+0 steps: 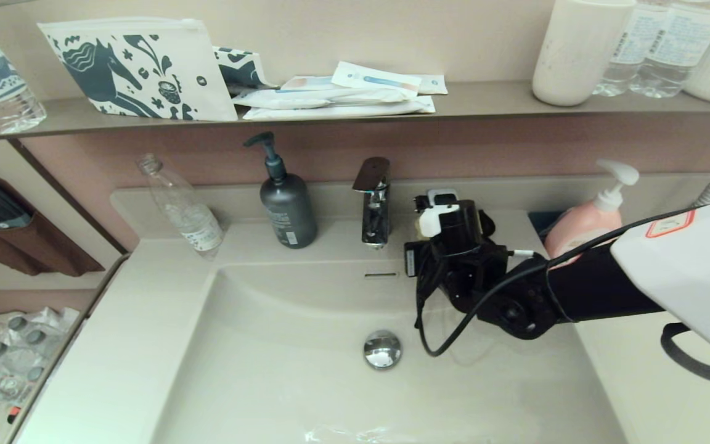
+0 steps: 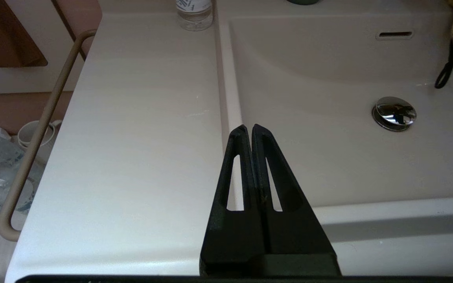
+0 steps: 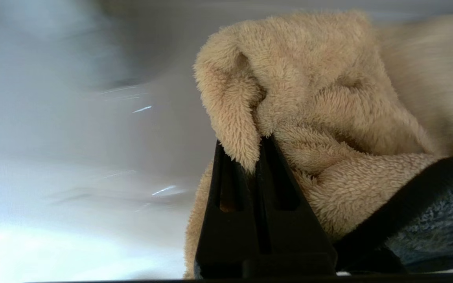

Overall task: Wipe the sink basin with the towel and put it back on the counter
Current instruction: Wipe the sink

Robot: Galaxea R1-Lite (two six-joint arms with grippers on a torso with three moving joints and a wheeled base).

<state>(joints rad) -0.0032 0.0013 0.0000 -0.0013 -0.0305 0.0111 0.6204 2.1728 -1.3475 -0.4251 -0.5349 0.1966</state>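
A: What's on the far left?
B: The left claw [image 2: 249, 129], parked at the near edge of the surface [image 2: 140, 129], fingers pressed together on nothing, tips pointing across toward the sink basin [image 2: 328, 157]. The chrome drain plug [image 2: 394, 113] sits in the bowl to its right, and beyond it a black loop [image 2: 448, 63] dangles into the basin.

A: And moving rightward?
B: Along the back ledge stand a clear plastic bottle [image 1: 182, 206], a dark grey pump bottle [image 1: 286, 200] and the chrome faucet [image 1: 373, 200], all to the left of the right claw [image 1: 438, 213].

A: How is the right arm posed?
B: It reaches in from the right side, black forearm stretched across the basin's right rim, wrist bent so the claw aims at the basin's back wall, just beside the faucet. A pink soap dispenser [image 1: 589, 216] stands behind the forearm.

A: Its grip?
B: Clamped on the towel [image 3: 321, 129]. From the wrist camera the mustard fleece bunches over and past the black fingers [image 3: 226, 204], with the black trim and dark backing hanging beside them, close over the glossy basin wall.
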